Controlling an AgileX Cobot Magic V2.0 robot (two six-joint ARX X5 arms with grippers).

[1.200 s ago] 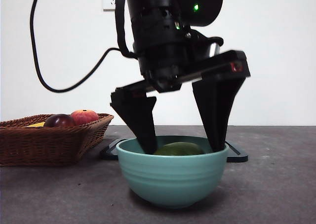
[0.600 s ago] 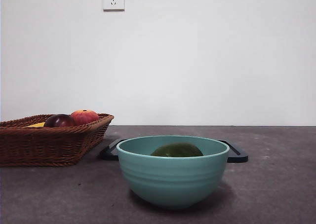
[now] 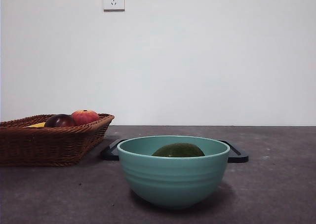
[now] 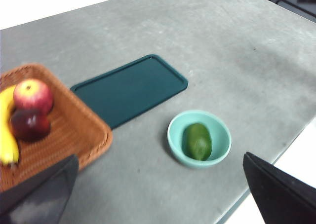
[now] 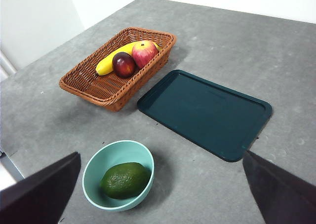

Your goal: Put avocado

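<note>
The avocado (image 5: 125, 180) lies on its side inside the teal bowl (image 5: 94, 167), settled at the bottom w/ its top just showing over the rim in the front view, so the put step looks done. The dark tray (image 5: 207, 113) sits just behind the bowl; the wicker basket (image 5: 81, 81) w/ other fruit is beside it. Left gripper (image 4: 158, 194) and right gripper (image 5: 163, 189) both hang high above the bowl, jaws spread wide, nothing held, well clear of the avocado.

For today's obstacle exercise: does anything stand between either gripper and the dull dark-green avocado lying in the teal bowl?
Nothing visible does. The dull dark-green avocado lies uncovered in the teal ceramic bowl, open from above. Both grippers hang high above the table, jaws open.
</note>
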